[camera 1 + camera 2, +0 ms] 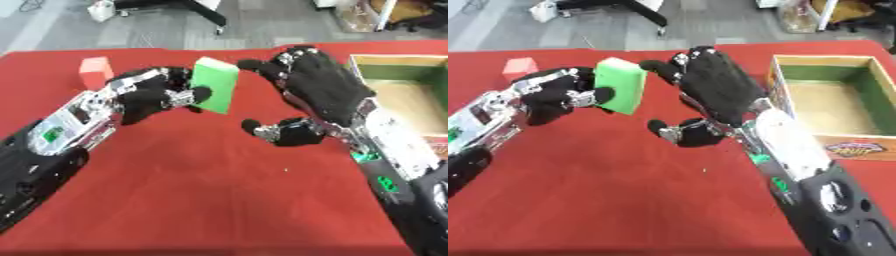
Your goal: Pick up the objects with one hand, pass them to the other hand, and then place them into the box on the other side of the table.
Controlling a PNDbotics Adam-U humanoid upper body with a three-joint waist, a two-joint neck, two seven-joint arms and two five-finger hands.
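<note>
While the left robot hand (153,95) is hanging over the red counter (201,200), it's gripping a green block (215,84), with the fingers curled behind it and the thumb pressing on its near face. The block is being held upright and a bit tilted, clear off the counter surface. Just to the right of it, the right robot hand (715,90) is sitting wide open, palm facing the block, fingers spread above and the thumb (677,131) sticking out lower down. Its fingertips are reaching right up beside the block's top corner, but I honestly can't tell if they're touching it or not. Behind the left robot hand, toward the far edge, a smaller red block (95,71) is resting on the counter, well apart from the green one. Over past the right robot hand, an open cardboard box (826,135) with green inner walls is sitting on the counter, and nothing is showing inside it from here.
</note>
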